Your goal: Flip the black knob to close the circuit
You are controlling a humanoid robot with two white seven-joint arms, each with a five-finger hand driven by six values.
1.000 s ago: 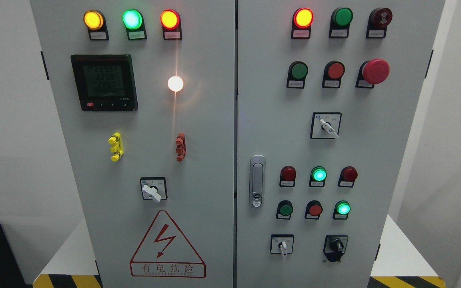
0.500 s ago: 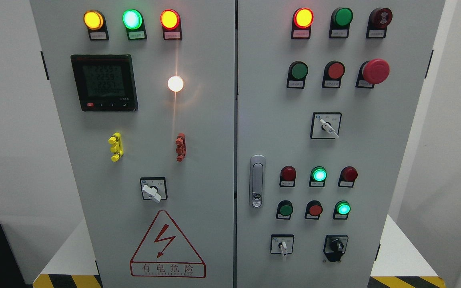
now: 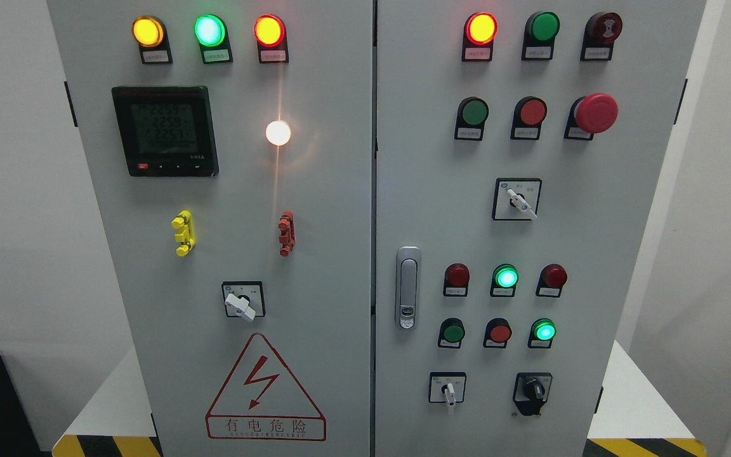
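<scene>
The black knob (image 3: 532,389) sits at the lower right of the grey cabinet (image 3: 340,190), on the right door, just right of a white-handled selector switch (image 3: 448,389). Its grip is dark against a dark plate, so its long axis is hard to make out — it seems roughly upright, tilted slightly. The small labels under the lamps and buttons are too blurred to read. Legible writing: the red warning triangle (image 3: 266,387) on the left door reads 有电危险, and the digital meter (image 3: 165,131) shows rows of digits around 225. Neither robot hand appears in the head view, so I cannot tell how their fingers stand.
</scene>
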